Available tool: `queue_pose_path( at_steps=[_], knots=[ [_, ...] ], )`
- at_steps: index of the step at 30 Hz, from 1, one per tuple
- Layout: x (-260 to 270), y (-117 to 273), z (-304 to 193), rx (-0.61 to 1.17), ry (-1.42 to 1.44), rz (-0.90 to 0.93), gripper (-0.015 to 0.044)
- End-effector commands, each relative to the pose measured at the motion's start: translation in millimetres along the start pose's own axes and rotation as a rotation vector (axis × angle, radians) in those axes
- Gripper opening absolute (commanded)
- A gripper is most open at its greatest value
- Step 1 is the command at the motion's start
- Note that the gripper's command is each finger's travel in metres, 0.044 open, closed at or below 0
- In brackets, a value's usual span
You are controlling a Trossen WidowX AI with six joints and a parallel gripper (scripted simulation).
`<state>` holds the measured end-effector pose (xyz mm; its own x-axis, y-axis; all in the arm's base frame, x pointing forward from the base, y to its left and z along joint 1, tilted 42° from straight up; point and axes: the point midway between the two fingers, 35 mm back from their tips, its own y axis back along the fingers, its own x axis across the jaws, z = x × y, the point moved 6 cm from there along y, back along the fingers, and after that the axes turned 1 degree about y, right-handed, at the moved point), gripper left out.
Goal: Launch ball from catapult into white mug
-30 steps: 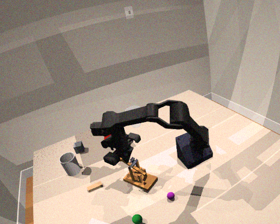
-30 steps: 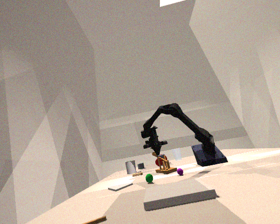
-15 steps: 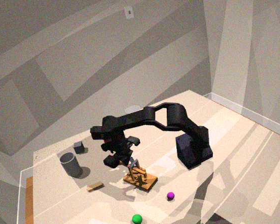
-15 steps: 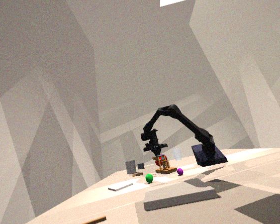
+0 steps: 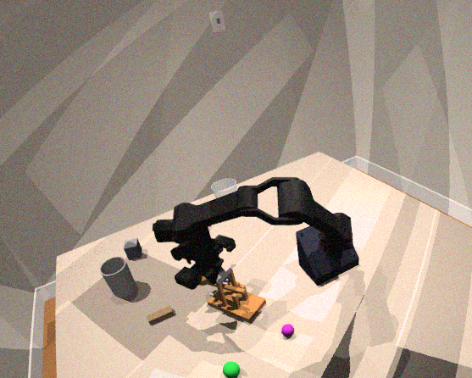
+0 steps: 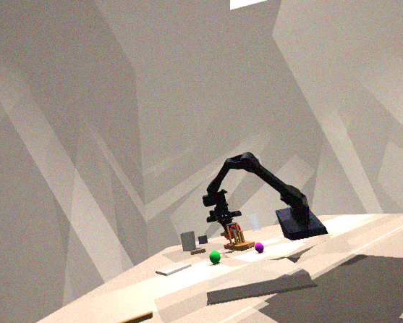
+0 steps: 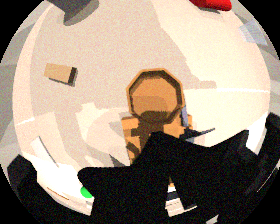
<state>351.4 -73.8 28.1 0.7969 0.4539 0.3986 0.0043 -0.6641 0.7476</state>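
Note:
The orange-brown wooden catapult (image 5: 254, 306) (image 6: 244, 245) stands on the table with its throwing arm low. Its octagonal cup (image 7: 156, 95) is empty. My gripper (image 5: 213, 278) (image 6: 228, 226) (image 7: 156, 136) is shut and holds nothing; its tips are over the throwing arm close behind the cup. Contact is hard to tell. A purple ball (image 5: 287, 330) (image 6: 259, 248) and a green ball (image 5: 230, 369) (image 6: 214, 257) (image 7: 86, 192) lie on the table. A hollow cylindrical mug (image 5: 119, 280) (image 6: 188, 241) (image 7: 73, 6), grey in shadow, stands upright beyond the catapult's cup end.
A wooden block (image 5: 161, 314) (image 6: 197, 251) (image 7: 58, 71) lies between catapult and mug. A grey cube (image 5: 133, 250) (image 6: 202, 239) is behind the mug. A clear cup (image 5: 224, 187) (image 6: 255, 222) and a red object (image 7: 211, 4) are farther back. A flat slab (image 6: 173, 269) lies near the green ball.

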Motion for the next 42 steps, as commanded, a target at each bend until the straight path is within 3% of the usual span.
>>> queue_pose_path(
  at_steps=[1, 15, 22, 23, 27, 32, 36, 42],
  knots=[
    [-0.7, -6.6, 1.3, -0.001, -0.003, 0.000, 0.0000],
    [0.2, -8.8, 0.8, 0.000, 0.000, 0.001, 0.0000],
    [-2.5, 30.9, 28.4, -0.003, -0.002, -0.001, 0.0184],
    [0.0, 13.0, 18.0, 0.010, -0.002, -0.006, 0.0210],
    [0.1, 15.0, 18.4, 0.009, -0.002, -0.006, 0.0315],
    [0.0, 71.7, 23.4, 0.009, -0.017, -0.005, 0.0440],
    [-4.4, 115.3, 20.2, 0.013, -0.028, -0.002, 0.0440],
    [-2.2, 99.3, 18.4, 0.011, 0.090, 0.000, 0.0440]
  ],
)
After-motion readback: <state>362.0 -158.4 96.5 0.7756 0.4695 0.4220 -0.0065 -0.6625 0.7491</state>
